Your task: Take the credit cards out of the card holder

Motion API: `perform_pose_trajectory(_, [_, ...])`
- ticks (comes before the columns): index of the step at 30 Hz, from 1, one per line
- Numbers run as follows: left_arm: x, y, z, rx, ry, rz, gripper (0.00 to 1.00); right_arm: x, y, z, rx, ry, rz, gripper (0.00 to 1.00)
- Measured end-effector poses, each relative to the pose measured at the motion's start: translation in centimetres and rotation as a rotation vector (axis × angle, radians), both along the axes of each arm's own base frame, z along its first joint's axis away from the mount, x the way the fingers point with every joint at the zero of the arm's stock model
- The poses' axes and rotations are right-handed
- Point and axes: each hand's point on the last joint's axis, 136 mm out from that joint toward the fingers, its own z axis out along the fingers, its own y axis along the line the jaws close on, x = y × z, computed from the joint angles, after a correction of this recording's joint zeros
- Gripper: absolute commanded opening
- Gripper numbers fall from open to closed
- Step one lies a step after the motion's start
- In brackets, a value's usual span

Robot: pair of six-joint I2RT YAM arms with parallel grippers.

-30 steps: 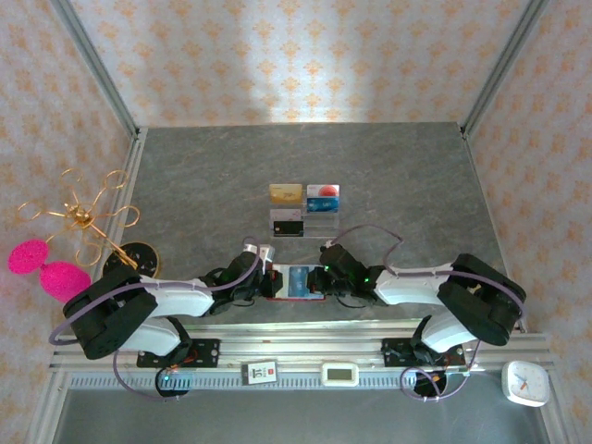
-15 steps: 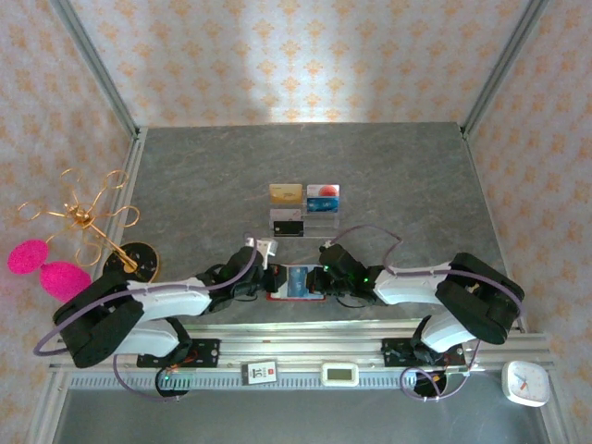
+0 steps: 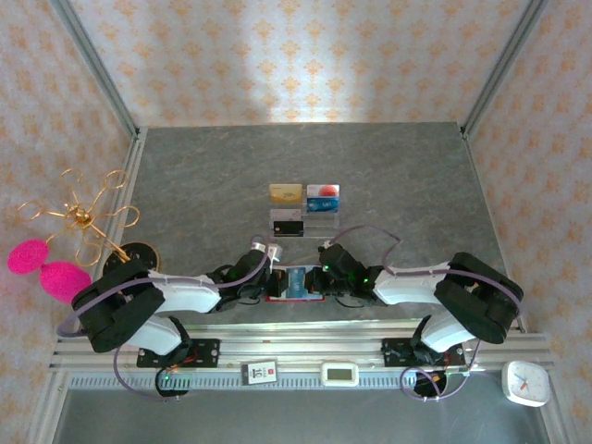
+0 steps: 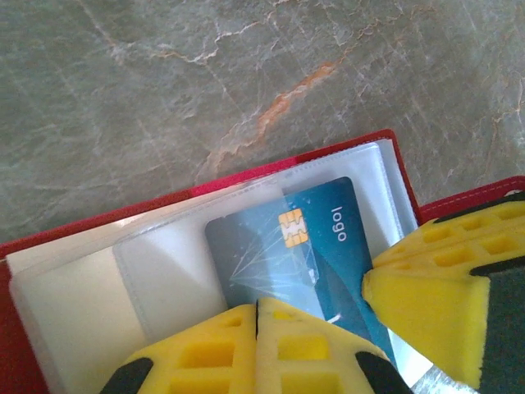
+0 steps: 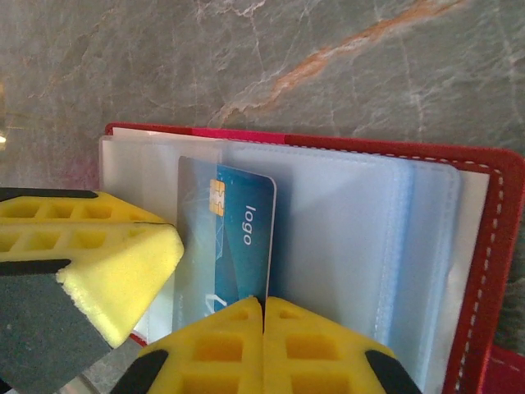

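The card holder [image 3: 296,298] lies open near the table's front edge, red cover [image 4: 98,226] down and clear sleeves up. A blue credit card [image 4: 279,263] with a gold chip and the word "logo" sits partly in a sleeve. My left gripper [image 4: 258,308] is shut, its yellow tips over the card's near end. My right gripper [image 5: 263,302] is shut too, its seam right at the edge of the card [image 5: 238,246]. The grippers face each other across the holder [image 5: 500,246], left gripper [image 3: 277,280] on one side, right gripper [image 3: 317,277] on the other. Whether either pinches the card is hidden.
A clear tiered stand [image 3: 319,222] behind the holder carries a gold card, a blue-white-and-red card and a dark card [image 3: 289,225]. A gold wire ornament [image 3: 83,222] with pink balls stands at the left. The metal rail [image 3: 296,356] runs along the front.
My left arm has moved only slightly, keeping its gripper over the holder's left side. The right gripper has stayed at the holder's right side.
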Motion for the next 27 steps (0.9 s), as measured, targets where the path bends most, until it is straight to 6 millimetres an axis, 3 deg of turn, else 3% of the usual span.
perform_pose_trajectory(2, [0.0, 0.0, -0.1, 0.003, 0.002, -0.001, 0.0, -0.1, 0.1, 0.0, 0.013, 0.003, 0.006, 0.2])
perform_pose_trajectory(6, [0.1, -0.2, -0.3, -0.004, 0.001, -0.004, 0.0, -0.1, 0.6, 0.2, 0.04, 0.004, 0.026, 0.22])
perform_pose_trajectory(12, [0.2, -0.5, -0.3, -0.015, -0.002, -0.008, 0.0, 0.0, 0.9, -0.1, 0.052, 0.014, 0.038, 0.01])
perform_pose_trajectory(16, [0.2, -0.4, -0.3, -0.016, -0.003, -0.008, 0.0, 0.2, 0.5, 0.5, 0.06, 0.005, 0.024, 0.0])
perform_pose_trajectory(19, [0.2, -0.4, -0.2, -0.018, -0.003, -0.008, 0.0, 0.6, -0.9, 2.0, 0.057, -0.038, -0.004, 0.0])
perform_pose_trajectory(23, [0.2, -0.3, -0.2, -0.023, 0.001, -0.009, 0.0, 2.1, -2.9, 5.8, 0.03, -0.192, -0.032, 0.0])
perform_pose_trajectory(27, [0.5, -0.4, 0.6, -0.028, 0.002, -0.005, 0.29, 5.2, -3.7, 11.5, -0.002, -0.386, -0.033, 0.0])
